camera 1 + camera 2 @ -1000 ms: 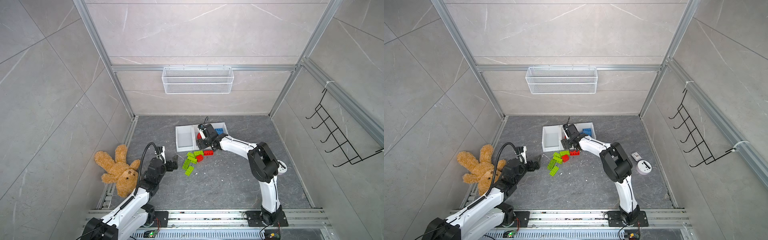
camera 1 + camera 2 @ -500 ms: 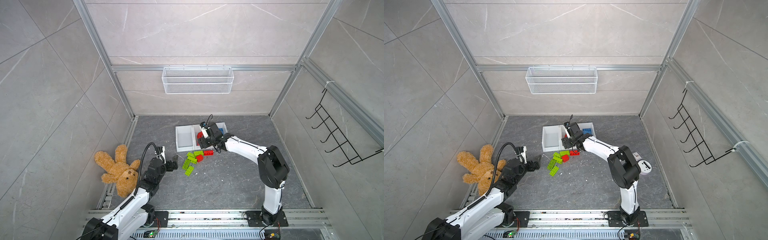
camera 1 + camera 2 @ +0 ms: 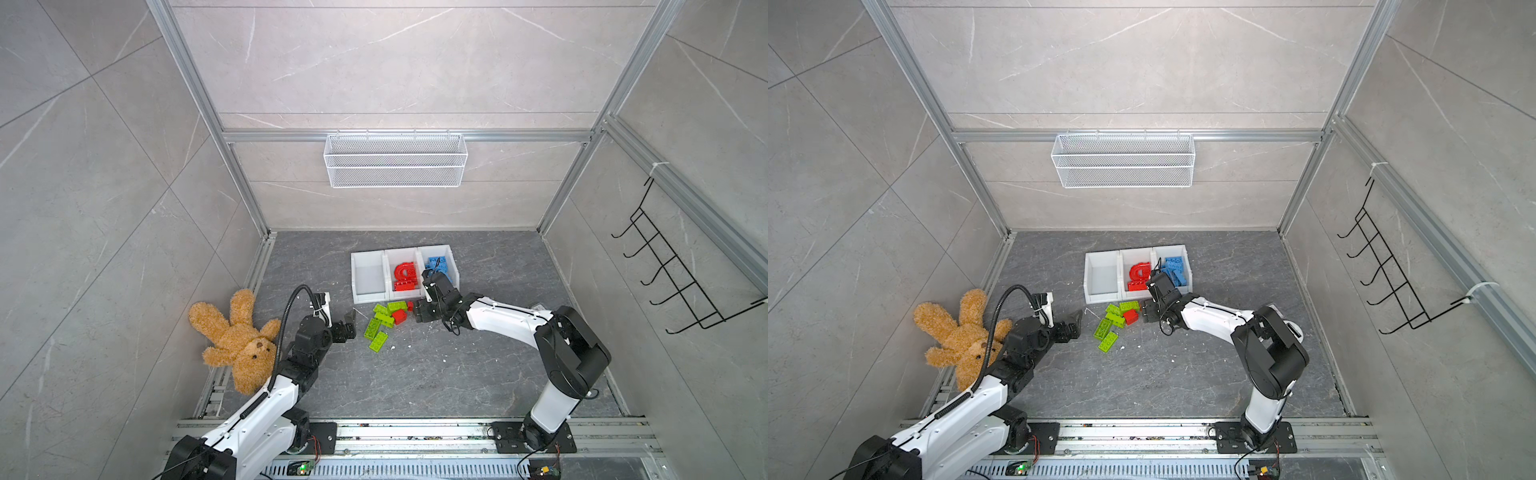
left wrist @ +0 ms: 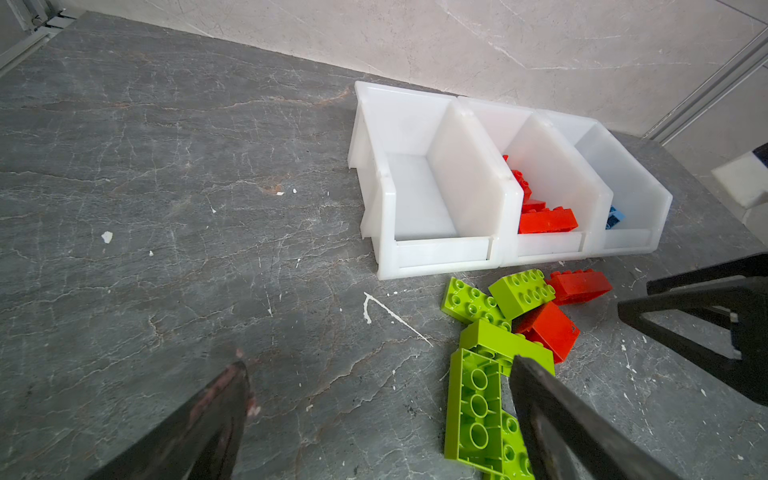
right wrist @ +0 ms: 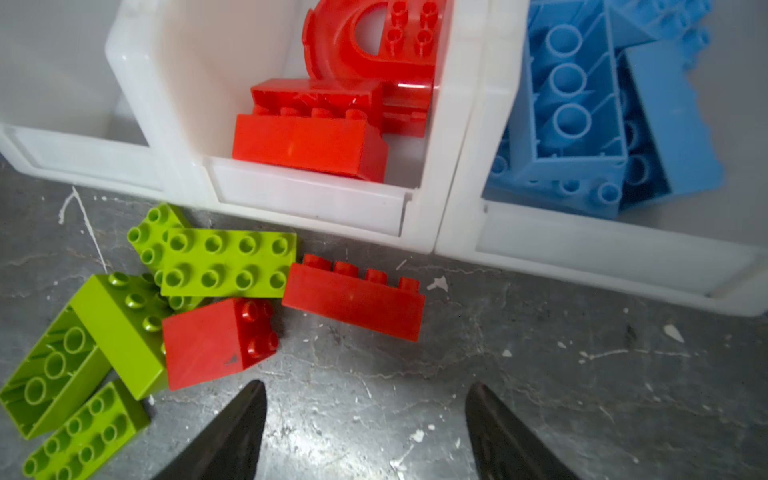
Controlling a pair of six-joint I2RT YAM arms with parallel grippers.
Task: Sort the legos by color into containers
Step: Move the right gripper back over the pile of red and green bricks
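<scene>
The blue bricks (image 5: 582, 124) and some red bricks (image 5: 307, 141) are binned; green bricks (image 5: 226, 262) and two loose red bricks (image 5: 353, 303) lie unsorted; right gripper (image 5: 365, 390) and left gripper (image 4: 380, 365) gape, holding nothing.

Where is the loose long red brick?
In the right wrist view the long red brick lies on the floor before the middle bin, beside a green brick, ahead of the open right gripper.

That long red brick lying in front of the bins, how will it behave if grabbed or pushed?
The long red brick looks like rigid moulded plastic, so it should keep its shape when squeezed. Probably hollow like the upturned green brick, so light. Flat-sided and glossy, it would likely slide, not roll, when pushed.
</scene>
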